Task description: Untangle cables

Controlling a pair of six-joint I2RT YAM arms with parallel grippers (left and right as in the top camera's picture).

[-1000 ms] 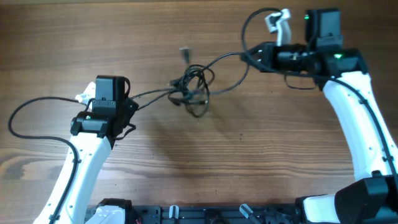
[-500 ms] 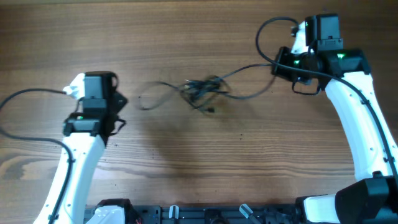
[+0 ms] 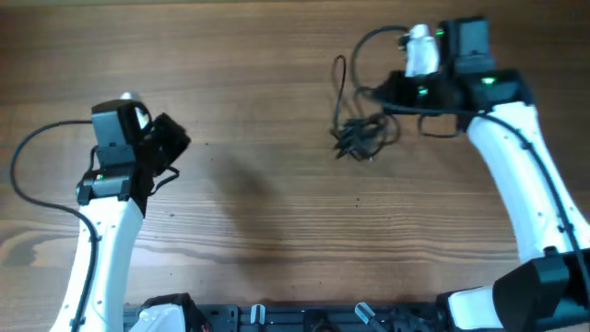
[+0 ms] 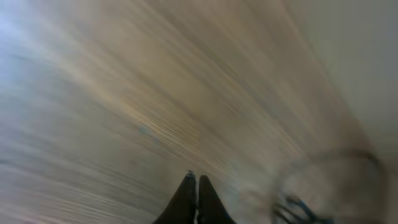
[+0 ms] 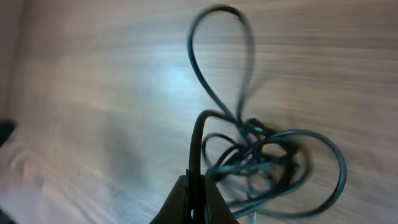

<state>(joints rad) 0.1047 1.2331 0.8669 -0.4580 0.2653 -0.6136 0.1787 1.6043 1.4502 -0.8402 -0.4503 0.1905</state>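
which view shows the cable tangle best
Right wrist: the cable tangle is close up, loops distinct, one cord pinched in the right gripper. Overhead shows it small and dark. Left wrist is too blurred to tell.

So from the wrist cam, the right gripper [image 5: 194, 202] sits at the bottom of the shot with its fingertips pinched together on one black strand, which comes straight up out of the tips and bends over into the cables [image 5: 267, 163]. They're a dark knotted clump just beside the gripper on its right, hanging above the wooden table [image 5: 93, 93]. One tall narrow loop runs up from the knot away from the gripper, and a wider rounded loop bulges out on the right side. Everything's kinda motion-blurred, so I can't make out any plug ends in there.
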